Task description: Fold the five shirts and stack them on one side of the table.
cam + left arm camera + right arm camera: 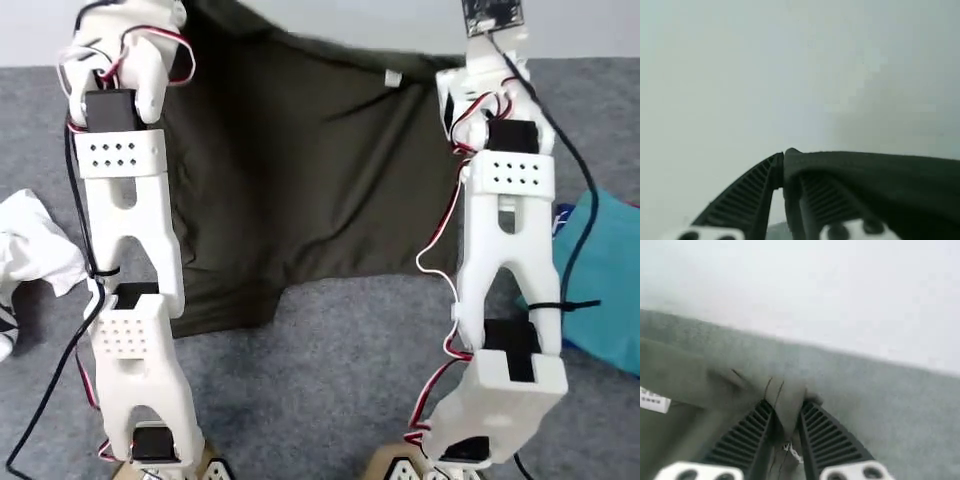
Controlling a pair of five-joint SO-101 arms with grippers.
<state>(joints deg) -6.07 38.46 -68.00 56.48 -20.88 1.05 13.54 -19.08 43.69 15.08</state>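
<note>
Left claw: the left claw [781, 167] is clamped on a fold of the dark olive shirt [880, 175]. The cloth is pinched between the ribbed fingers [747, 187] and drapes over one of them.
Right claw: the right claw [786, 412] is closed on a bunched edge of the same shirt, and a strip of the fabric shows between its fingers [822, 432]. A small white label [652, 400] is sewn on the cloth near the grip.
Dark olive shirt: in the high view it hangs spread between the two arms. Its far edge is held up by both claws at the far edge of the tabletop [340, 380], and its near part lies flat toward the tabletop's middle.
White shirt: a crumpled white shirt [35, 245] lies at the left edge of the tabletop, beside the left arm and apart from the dark one.
Teal shirt: a teal shirt [600, 270] lies at the right edge of the tabletop, partly behind the right arm.
Tabletop: grey and felt-like, bare along the near edge between the two arm bases.
</note>
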